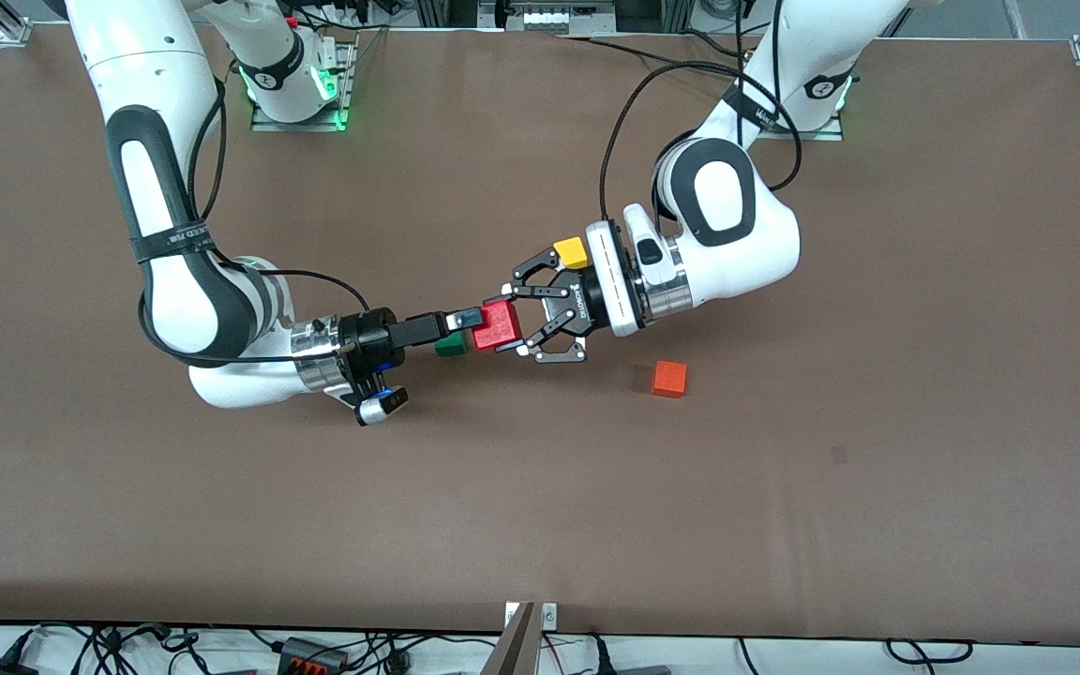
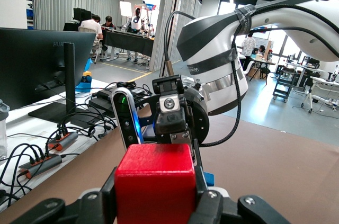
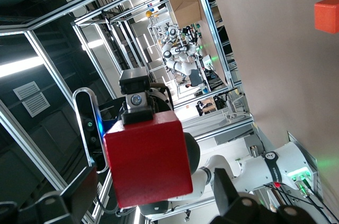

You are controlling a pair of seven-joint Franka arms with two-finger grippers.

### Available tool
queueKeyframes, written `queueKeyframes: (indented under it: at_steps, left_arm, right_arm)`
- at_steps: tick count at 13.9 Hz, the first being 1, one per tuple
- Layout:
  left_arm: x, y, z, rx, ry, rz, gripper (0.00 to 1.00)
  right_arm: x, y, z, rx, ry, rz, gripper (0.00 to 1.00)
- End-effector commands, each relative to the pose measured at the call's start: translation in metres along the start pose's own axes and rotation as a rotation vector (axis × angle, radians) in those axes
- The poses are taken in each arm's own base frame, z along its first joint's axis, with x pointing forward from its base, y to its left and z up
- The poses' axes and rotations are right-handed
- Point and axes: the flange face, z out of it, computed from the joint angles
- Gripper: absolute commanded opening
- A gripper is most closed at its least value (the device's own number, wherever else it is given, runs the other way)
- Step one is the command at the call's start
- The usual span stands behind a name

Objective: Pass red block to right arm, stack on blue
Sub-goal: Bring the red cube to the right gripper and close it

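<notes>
Red block is up in the air over mid-table, above the green cube. Left gripper is clamped on it; right gripper sits around it w/ fingers spread, not gripping. Blue cube not clearly visible.

I see three spare cubes on my brown table. Taking the green cube as landmark, an orange cube lies well apart toward the left arm's end, and a yellow cube sits farther from the front camera.
</notes>
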Motion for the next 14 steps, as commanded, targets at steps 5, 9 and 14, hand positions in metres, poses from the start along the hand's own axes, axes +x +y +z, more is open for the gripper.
queueKeyframes:
  at_steps: [5,9,14]
  left_arm:
    - [0.000,0.003,0.002,0.039,0.013,0.048,0.10]
    - [0.001,0.002,0.001,0.040,0.012,0.049,0.10]
    - [0.001,0.002,0.001,0.040,0.012,0.049,0.10]
  right_arm:
    - [0.009,-0.004,0.016,0.021,0.042,-0.059,0.84]
    - [0.010,-0.005,0.016,0.027,0.044,-0.083,0.37]
    - [0.009,-0.006,0.014,0.032,0.039,-0.132,0.06]
